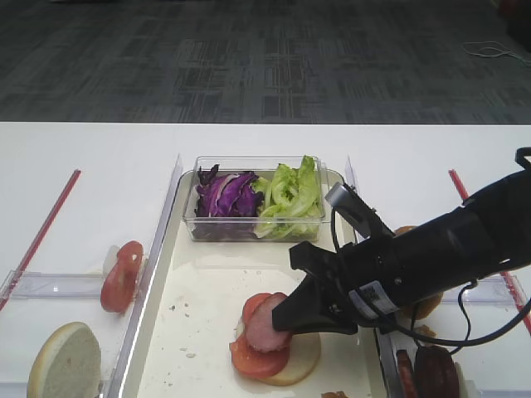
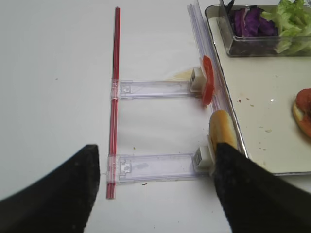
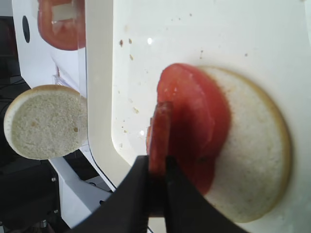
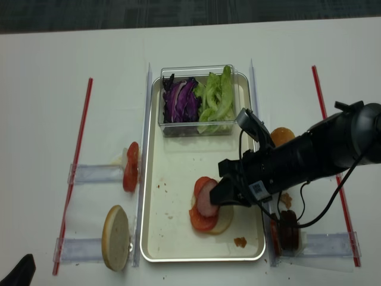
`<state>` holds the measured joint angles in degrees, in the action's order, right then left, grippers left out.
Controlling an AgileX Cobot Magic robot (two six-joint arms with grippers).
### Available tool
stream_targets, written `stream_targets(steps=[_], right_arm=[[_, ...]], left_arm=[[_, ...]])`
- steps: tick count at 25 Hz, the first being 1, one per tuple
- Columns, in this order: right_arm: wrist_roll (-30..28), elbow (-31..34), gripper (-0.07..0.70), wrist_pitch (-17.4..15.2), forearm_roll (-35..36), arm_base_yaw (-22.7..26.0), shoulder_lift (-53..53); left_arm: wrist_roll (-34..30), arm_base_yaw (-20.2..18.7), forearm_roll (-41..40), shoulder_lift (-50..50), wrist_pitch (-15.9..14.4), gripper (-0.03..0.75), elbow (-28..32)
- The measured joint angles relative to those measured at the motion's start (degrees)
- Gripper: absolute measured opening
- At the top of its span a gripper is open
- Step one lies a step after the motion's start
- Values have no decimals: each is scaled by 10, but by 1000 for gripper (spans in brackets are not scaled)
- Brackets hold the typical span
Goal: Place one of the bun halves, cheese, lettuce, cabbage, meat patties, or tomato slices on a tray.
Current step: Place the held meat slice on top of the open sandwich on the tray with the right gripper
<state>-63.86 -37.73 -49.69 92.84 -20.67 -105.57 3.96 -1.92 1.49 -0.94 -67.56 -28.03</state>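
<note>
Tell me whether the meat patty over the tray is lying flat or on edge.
On edge. The meat patty stands pinched between the right end effector's jaws, above the tomato slices on the bun half.

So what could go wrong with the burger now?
The thin pinkish meat patty is pinched on edge, tilted, in the right gripper jaws; let go now, it might tip or slide off the glossy red tomato slices. Those slices already overhang the pale round bun half, so a nudge could shift them.

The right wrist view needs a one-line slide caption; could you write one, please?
Right gripper shut on a meat patty edge-on above tomato slices on a bun half.
</note>
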Motion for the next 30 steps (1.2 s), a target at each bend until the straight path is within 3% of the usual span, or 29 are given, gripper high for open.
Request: stream_targets(steps=[5,10,16,23,30], right_arm=[[0,0,83,0,0,0,0],[-1,0,86,-23,0,0,0],[-10,0,171,-35,-1,0,0],[-11,0,192,-29,-1,0,0],[-3,0,335,-25,-1,0,0]], left_arm=[[0,0,0,0,0,468,0],[0,0,0,0,0,468,0],[0,0,0,0,0,468,0],[0,0,0,0,0,468,0],[0,0,0,0,0,468,0]])
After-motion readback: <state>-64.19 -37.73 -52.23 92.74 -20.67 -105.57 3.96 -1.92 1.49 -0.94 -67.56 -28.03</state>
